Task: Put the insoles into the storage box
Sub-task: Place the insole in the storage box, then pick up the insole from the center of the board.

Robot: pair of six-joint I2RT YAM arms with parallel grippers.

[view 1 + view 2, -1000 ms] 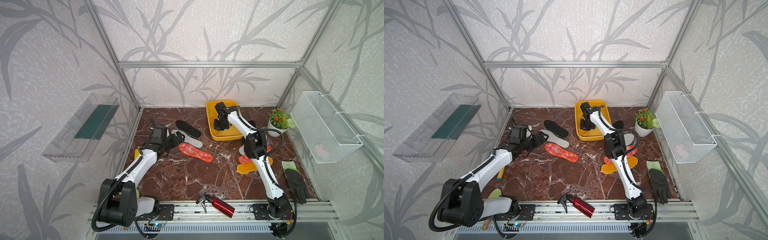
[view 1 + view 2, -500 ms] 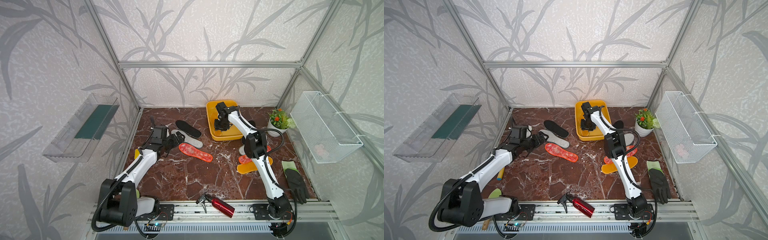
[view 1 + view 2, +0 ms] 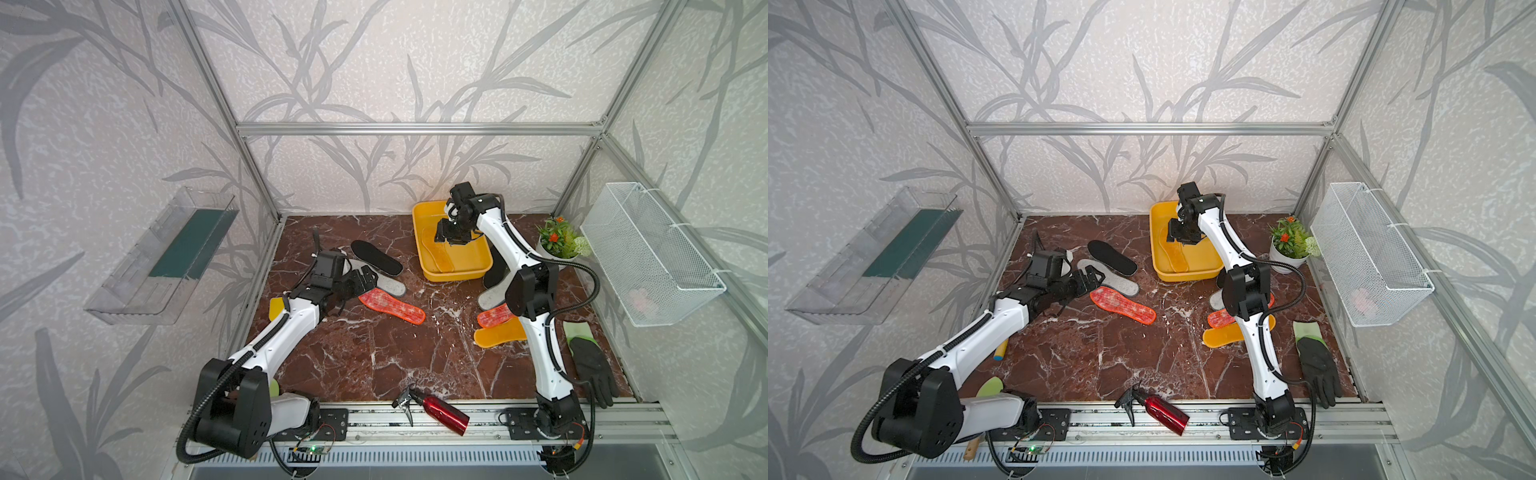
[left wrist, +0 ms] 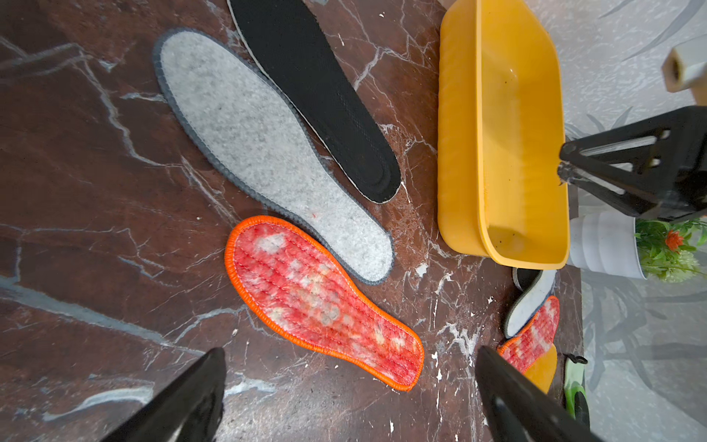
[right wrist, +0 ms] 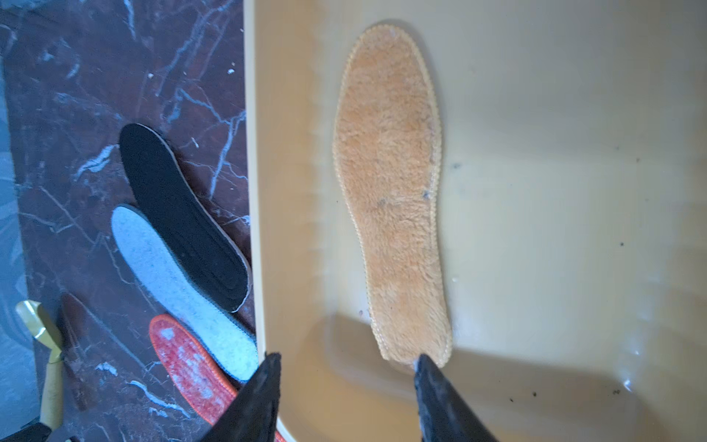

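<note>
Jaws of the right tool [image 5: 347, 359] have spread since a second ago, above the storage box [image 5: 554, 229].
Partly open, it grips nothing; the yellow-orange insole [image 5: 394, 191] lies flat inside the box by the tabletop's [image 3: 374, 357] far edge. The left tool [image 4: 350, 351], wide open and empty, hovers over the red-orange insole [image 4: 317, 298] toward the left edge.
</note>
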